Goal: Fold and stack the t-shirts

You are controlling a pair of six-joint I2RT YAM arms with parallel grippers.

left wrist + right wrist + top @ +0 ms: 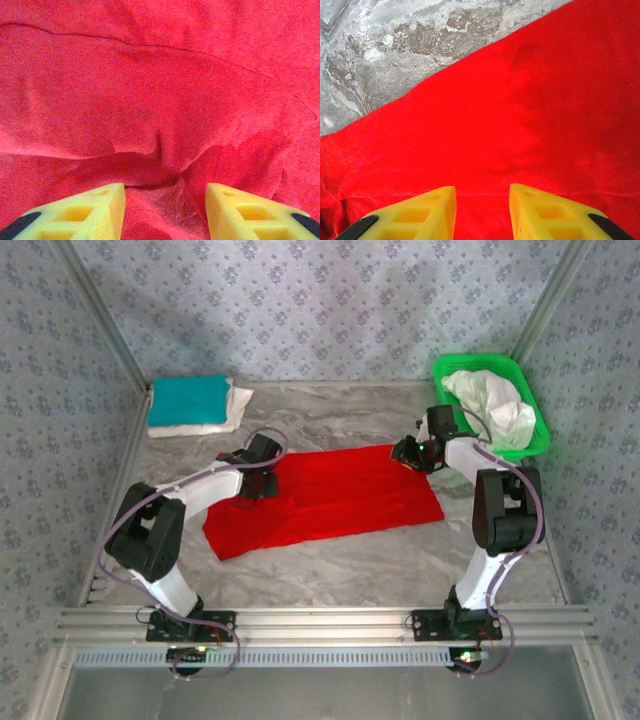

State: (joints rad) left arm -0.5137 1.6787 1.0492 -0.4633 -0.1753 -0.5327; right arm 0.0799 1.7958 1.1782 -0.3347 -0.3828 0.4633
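Left wrist: red t-shirt [160, 100] puckered between parted fingers [95, 212].

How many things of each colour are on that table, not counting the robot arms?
Red: 1, the red t-shirt spread out in the middle.
Teal: 1, the teal t-shirt folded at the far left.
White: 2, the white folded cloth under it and the white bundle in the basket; shirts per heap unclear.
Green: 1, the green basket.
Total: 5.
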